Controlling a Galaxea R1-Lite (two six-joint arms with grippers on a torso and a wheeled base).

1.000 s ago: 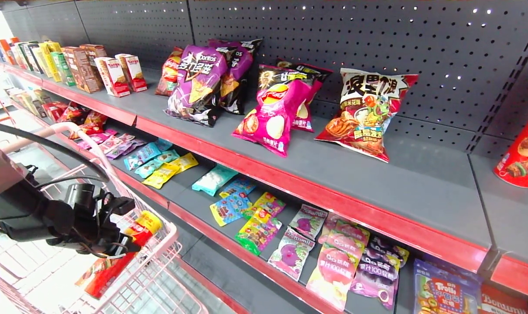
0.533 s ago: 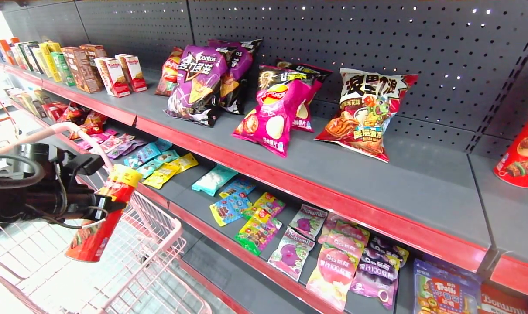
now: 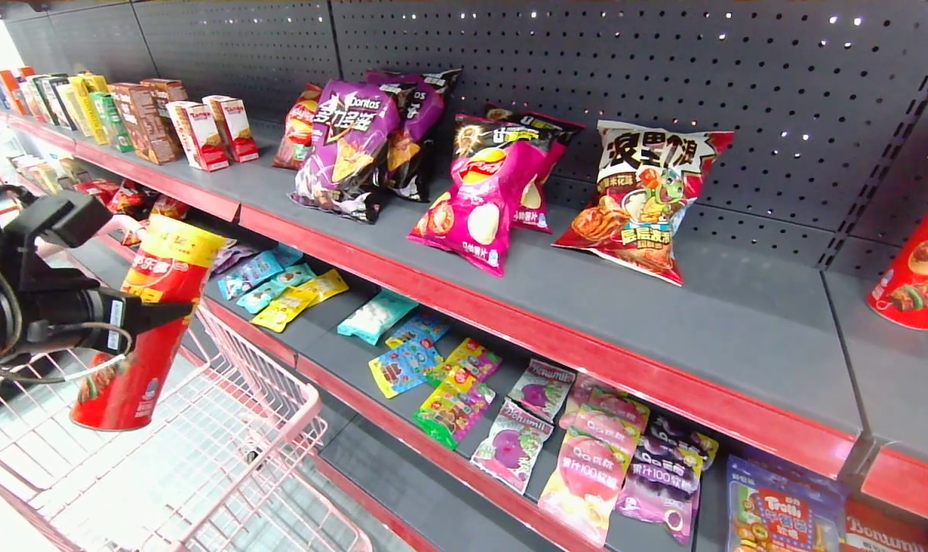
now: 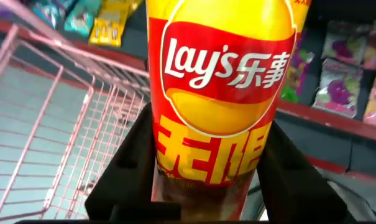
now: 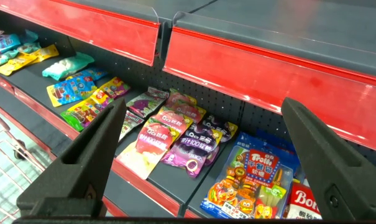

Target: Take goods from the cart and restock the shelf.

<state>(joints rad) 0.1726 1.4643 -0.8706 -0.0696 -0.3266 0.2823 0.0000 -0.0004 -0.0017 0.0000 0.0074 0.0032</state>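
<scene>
My left gripper [image 3: 138, 314] is shut on a tall red chips can [image 3: 146, 322] with a yellow top, holding it nearly upright above the pink wire cart [image 3: 226, 429] at the left. In the left wrist view the chips can [image 4: 220, 93] stands between the black fingers [image 4: 128, 165], with the cart's [image 4: 57, 118] mesh below. The grey shelf [image 3: 663, 307] with red edging holds chip bags [image 3: 479, 192] and another red can [image 3: 920, 268] at the far right. My right gripper [image 5: 206, 155] hangs open before the lower shelf, its fingers [image 5: 82, 162] spread wide around nothing.
Boxes [image 3: 195, 130] line the upper shelf's left end. Candy packets [image 3: 449, 383] lie flat on the lower shelf, also candy packets [image 5: 175, 134] in the right wrist view. Bare shelf surface lies between the rightmost chip bag [image 3: 640, 199] and the can.
My left gripper has lifted the chips can up out of the cart and turned it from tilted to nearly upright. The shelf goods have not moved.
</scene>
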